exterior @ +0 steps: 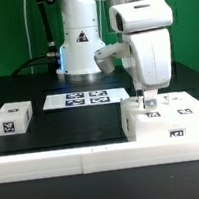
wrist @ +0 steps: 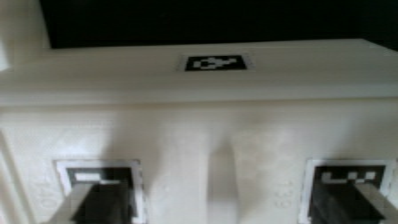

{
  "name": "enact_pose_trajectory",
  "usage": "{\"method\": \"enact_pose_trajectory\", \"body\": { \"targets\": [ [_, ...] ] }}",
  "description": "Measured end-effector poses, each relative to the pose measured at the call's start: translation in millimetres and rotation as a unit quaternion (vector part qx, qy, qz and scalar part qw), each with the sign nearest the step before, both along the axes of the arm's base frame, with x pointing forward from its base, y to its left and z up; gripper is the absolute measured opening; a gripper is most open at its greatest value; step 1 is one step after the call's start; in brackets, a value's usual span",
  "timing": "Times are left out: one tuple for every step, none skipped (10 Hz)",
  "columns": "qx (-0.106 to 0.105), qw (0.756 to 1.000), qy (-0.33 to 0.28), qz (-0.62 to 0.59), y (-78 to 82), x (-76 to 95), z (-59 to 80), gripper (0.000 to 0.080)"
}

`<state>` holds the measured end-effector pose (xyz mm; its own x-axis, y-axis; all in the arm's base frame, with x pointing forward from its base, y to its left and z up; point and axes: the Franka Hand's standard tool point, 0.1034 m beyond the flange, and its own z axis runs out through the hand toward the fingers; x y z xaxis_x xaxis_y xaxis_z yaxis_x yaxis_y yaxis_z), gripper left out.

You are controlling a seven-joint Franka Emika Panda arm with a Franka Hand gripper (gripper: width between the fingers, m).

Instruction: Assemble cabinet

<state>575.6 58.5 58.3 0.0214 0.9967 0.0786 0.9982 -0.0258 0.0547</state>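
White cabinet (exterior: 172, 129) fills the blurred wrist view, fingers (wrist: 102, 207) spread wide, apparently gripping nothing, tips cut off.

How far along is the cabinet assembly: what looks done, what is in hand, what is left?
Done: the front panels look fitted; the cabinet stands alone. In hand: the gripper hangs low over its top, fingers spread, holding nothing. Left: the small tagged block lies apart at the exterior view's left, unattached.
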Motion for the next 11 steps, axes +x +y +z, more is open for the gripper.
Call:
{"method": "enact_pose_trajectory", "body": {
  "targets": [
    [0.0,1.0,0.0,0.0,0.0,0.0,-0.1,0.0679],
    [0.0,1.0,0.0,0.0,0.0,0.0,-0.1,0.0679],
    [0.0,1.0,0.0,0.0,0.0,-0.1,-0.1,0.0779],
    [0.0,1.0,0.0,0.0,0.0,-0.1,-0.1,0.0779],
    [0.0,1.0,0.0,-0.008,-0.5,-0.6,2.2,0.0795],
    [-0.003,1.0,-0.005,-0.024,-2.0,-3.1,11.8,0.0798],
    [-0.003,0.998,-0.014,-0.061,-2.9,-9.7,23.6,0.0798],
    [-0.002,0.995,-0.024,-0.097,-3.3,-19.9,32.8,0.0797],
    [0.005,0.99,-0.033,-0.14,0.6,-28.8,36.6,0.0797],
    [0.012,0.983,-0.039,-0.182,8.1,-38.8,38.2,0.0797],
    [0.018,0.979,-0.04,-0.201,14.3,-45.2,35.1,0.0797]
  ]
}}
